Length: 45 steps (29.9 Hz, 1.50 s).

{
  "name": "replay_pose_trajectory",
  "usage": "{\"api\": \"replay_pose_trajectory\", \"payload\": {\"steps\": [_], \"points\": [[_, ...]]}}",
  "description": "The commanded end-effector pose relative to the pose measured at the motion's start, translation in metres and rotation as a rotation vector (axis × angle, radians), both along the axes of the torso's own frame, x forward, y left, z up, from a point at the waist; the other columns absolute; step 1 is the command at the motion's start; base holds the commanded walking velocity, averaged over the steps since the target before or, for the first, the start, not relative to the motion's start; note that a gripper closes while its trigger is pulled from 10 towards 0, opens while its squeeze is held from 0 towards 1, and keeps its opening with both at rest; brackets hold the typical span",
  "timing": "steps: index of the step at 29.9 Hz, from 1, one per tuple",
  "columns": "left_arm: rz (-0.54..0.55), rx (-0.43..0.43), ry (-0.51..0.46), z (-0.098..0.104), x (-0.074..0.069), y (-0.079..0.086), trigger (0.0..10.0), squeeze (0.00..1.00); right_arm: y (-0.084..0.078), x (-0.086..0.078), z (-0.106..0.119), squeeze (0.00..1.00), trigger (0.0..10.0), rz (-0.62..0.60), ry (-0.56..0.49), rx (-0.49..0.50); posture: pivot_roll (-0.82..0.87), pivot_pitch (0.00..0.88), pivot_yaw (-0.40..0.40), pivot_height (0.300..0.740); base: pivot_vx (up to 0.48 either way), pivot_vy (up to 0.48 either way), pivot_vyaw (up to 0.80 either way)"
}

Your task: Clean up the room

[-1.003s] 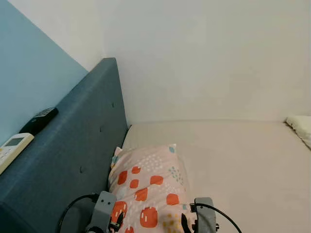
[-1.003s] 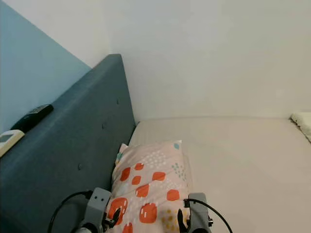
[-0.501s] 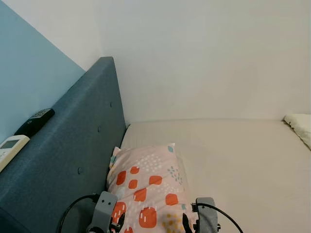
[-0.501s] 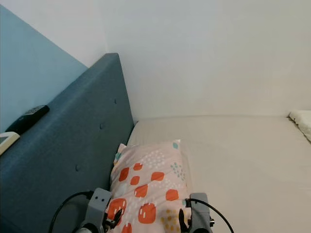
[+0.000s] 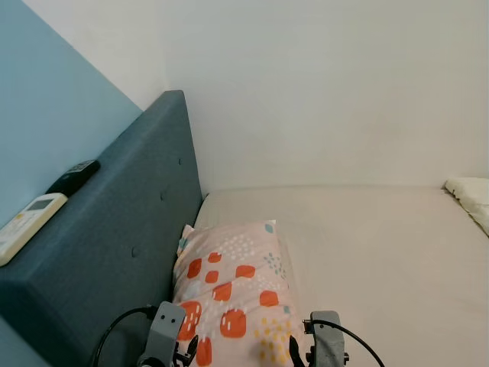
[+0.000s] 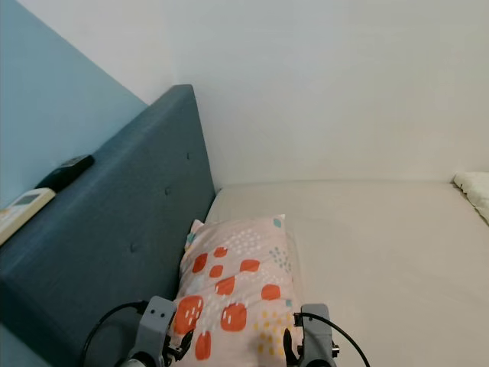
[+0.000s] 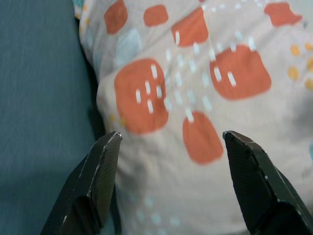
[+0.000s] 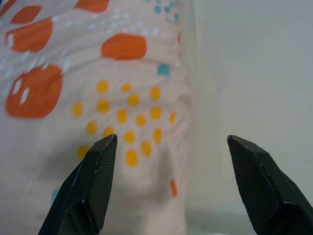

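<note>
A pale pink pillow [image 5: 229,279] with orange patches and yellow dots lies on the cream bed sheet [image 5: 367,245], its long side against the blue headboard [image 5: 114,229]. My left gripper [image 7: 168,147] is open just above the pillow's headboard side, with an orange patch between its fingers [image 7: 95,178]. My right gripper [image 8: 171,149] is open over the pillow's other edge, where pillow [image 8: 98,88] meets sheet [image 8: 254,73]. Both wrists [image 5: 164,336] show at the bottom of the eye views, on either side of the pillow's near end.
A white remote control [image 5: 30,218] and a black one [image 5: 74,177] lie on top of the headboard. A second, cream pillow [image 5: 470,197] sits at the bed's right edge. A white wall stands behind the bed, a light blue wall behind the headboard.
The view has shifted a little, so headboard and remotes sit further right. The pillow lies slightly higher in view between the wrists. Both grippers have moved a little.
</note>
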State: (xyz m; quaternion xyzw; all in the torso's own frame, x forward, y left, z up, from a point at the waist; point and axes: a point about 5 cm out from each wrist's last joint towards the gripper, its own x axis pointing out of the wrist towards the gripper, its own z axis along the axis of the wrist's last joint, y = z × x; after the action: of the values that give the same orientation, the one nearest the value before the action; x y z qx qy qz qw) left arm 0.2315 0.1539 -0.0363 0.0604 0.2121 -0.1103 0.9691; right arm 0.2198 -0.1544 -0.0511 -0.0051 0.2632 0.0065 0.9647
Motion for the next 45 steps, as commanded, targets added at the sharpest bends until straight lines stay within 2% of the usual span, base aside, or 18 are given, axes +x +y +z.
{"api": "replay_pose_trajectory", "payload": {"steps": [1,23,36,45], "points": [[0.007,-0.002,0.015,-0.0015,-0.0016,0.0022,10.0,0.0,0.0027,-0.0009,-0.0004,0.0,10.0,-0.002,-0.001,0.012,0.03,0.0,0.032,0.74,-0.311,0.0,0.0],[-0.052,0.045,0.071,-0.0056,-0.0023,0.0021,10.0,0.0,0.0056,-0.0027,-0.0025,0.0,10.0,-0.021,0.016,0.037,0.03,0.0,0.04,0.74,-0.014,0.0,0.0],[-0.064,0.045,0.08,-0.0069,-0.0024,-0.0019,10.0,0.0,0.0038,0.0008,-0.0005,0.0,10.0,-0.018,0.011,0.03,0.02,0.0,0.039,0.74,0.0,0.0,0.0],[-0.063,0.054,0.096,-0.0093,-0.0044,-0.0032,10.0,0.0,0.0027,0.0003,-0.0008,0.0,10.0,-0.024,0.014,0.033,0.01,0.0,0.039,0.74,0.0,-0.362,0.0]]}}
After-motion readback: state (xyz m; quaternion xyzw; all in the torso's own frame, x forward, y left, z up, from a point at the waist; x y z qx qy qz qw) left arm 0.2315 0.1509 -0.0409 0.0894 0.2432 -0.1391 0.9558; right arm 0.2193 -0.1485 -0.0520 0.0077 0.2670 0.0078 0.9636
